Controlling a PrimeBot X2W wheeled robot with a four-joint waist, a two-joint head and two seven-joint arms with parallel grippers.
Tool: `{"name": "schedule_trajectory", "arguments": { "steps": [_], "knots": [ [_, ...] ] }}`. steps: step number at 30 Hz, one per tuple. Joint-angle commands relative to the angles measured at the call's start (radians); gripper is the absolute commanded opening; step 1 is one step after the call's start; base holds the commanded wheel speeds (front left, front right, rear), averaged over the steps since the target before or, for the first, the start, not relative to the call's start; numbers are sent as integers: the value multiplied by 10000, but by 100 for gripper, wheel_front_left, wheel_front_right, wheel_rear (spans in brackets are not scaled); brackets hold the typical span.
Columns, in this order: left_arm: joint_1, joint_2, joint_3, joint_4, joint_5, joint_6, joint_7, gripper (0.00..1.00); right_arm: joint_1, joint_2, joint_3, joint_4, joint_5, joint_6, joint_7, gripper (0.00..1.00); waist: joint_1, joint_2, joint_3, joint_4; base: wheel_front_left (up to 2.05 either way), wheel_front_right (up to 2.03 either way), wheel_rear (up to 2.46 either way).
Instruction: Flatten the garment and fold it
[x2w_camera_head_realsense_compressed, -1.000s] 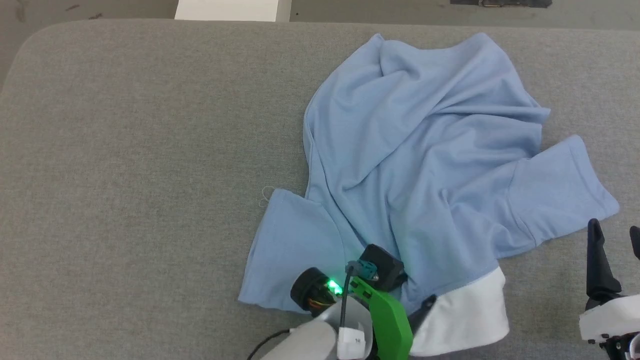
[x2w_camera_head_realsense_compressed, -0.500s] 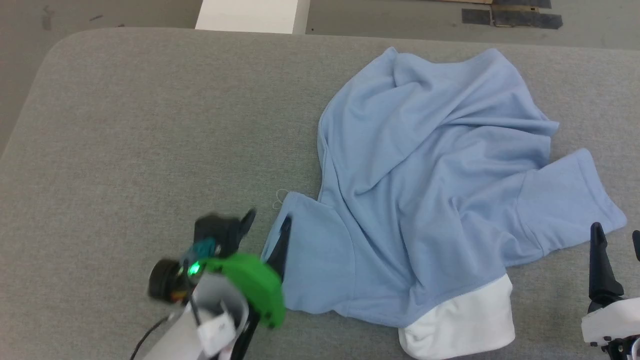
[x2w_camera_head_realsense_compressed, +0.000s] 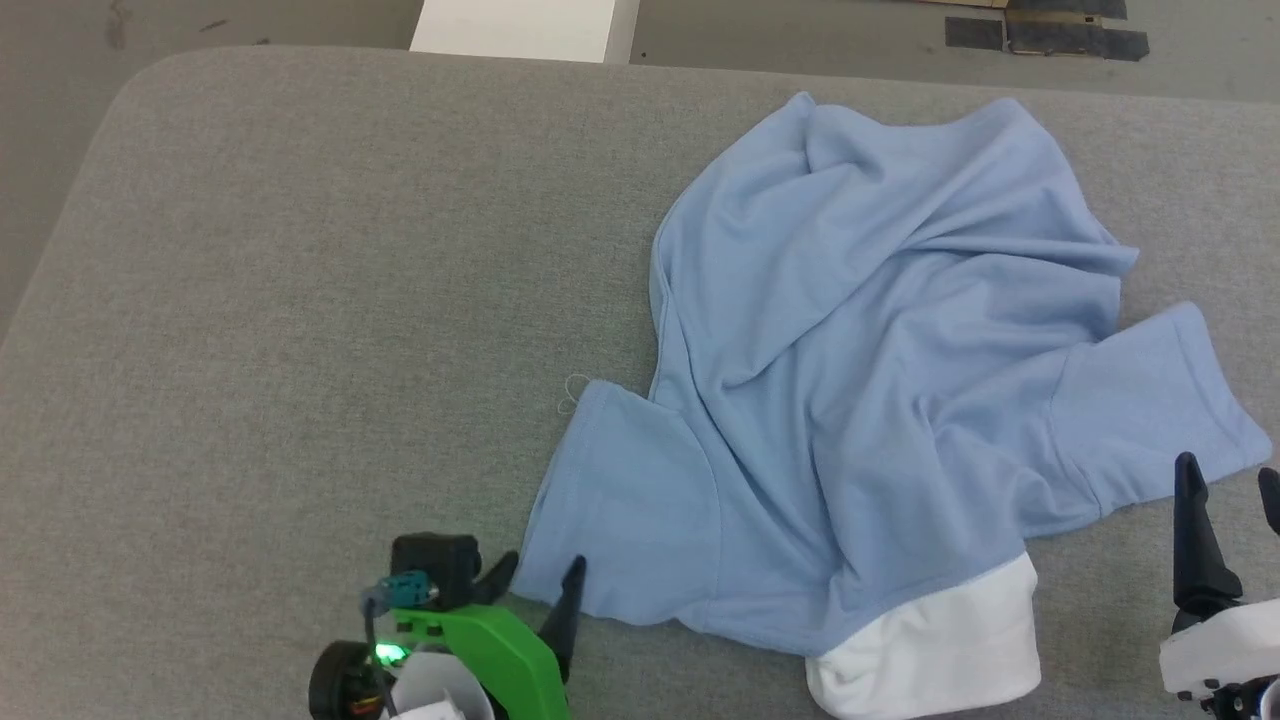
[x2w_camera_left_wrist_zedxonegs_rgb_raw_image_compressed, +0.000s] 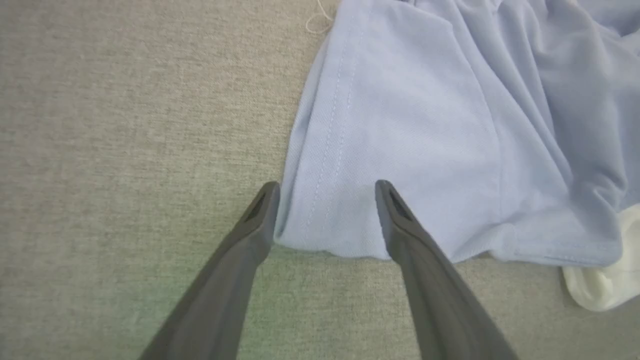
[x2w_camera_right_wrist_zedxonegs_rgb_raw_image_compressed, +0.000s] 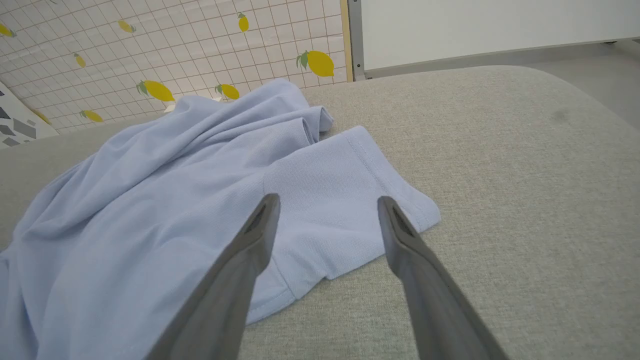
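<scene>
1. Head view shows the garment (x2w_camera_head_realsense_compressed: 880, 380) lying crumpled on the right half of the grey padded surface (x2w_camera_head_realsense_compressed: 300, 300). Its white lining (x2w_camera_head_realsense_compressed: 930, 640) is at the near edge and the body runs away from the robot, so the long axis goes roughly from near to far.
2. The left gripper (x2w_camera_head_realsense_compressed: 543, 570) stands at the near corner of the left sleeve (x2w_camera_head_realsense_compressed: 620, 500), with its jaws wide apart and nothing held. In the left wrist view one finger is just outside the stitched hem and the other is over the cloth, so the corner lies between them. I cannot tell whether the tips touch the fabric.
3. The right gripper (x2w_camera_head_realsense_compressed: 1228, 470) is also wide and empty. It is near the outer end of the right sleeve (x2w_camera_head_realsense_compressed: 1150, 400). In the right wrist view this sleeve lies ahead of the fingers and a little lower.
4. Each sleeve points outward to its own side — left sleeve to the left arm, right sleeve to the right arm.
5. My judgement: the coming move is a pinch on the sleeve corners and a pull sideways, across the long axis, to flatten the body. The left arm is nearer to its grasp point, since the cloth is already between its jaws.
</scene>
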Motion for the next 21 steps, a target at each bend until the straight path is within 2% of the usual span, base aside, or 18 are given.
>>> {"name": "schedule_trajectory", "arguments": {
  "steps": [1, 10, 11, 12, 13, 18, 21],
  "knots": [
    [43, -44, -17, 73, -69, -41, 107, 100, 34, -3, 35, -59, -65, -15, 63, 100, 0, 0, -3, -33, 0, 0, 0],
    [50, -107, -80, 560, -348, 79, 627, 100, 12, -3, 37, -11, -14, -15, 74, 100, 0, 0, 95, -220, 0, 0, 0],
    [66, -133, -140, 605, -439, 35, 775, 71, -1, -3, 32, 1, -7, -15, 69, 100, 0, 0, 108, -235, 0, 0, 0],
    [73, -161, -163, 628, -505, 16, 854, 24, -13, -3, 29, 11, -3, -15, 66, 100, 0, 0, 118, -246, 0, 0, 0],
    [70, -197, -165, 654, -559, 14, 893, 0, -30, -3, 24, 22, 0, -15, 62, 100, 0, 0, 131, -258, 0, 0, 0],
    [-11, -409, -368, 844, -826, -301, 1098, 0, -100, -3, -19, 94, 15, -15, 41, 100, 0, 0, 113, -258, 0, 0, 0],
    [-91, -543, -233, 896, -877, -331, 796, 0, -127, -3, -28, 160, 27, -15, 31, 100, 0, 0, 28, -248, 0, 0, 0]
  ]
}}
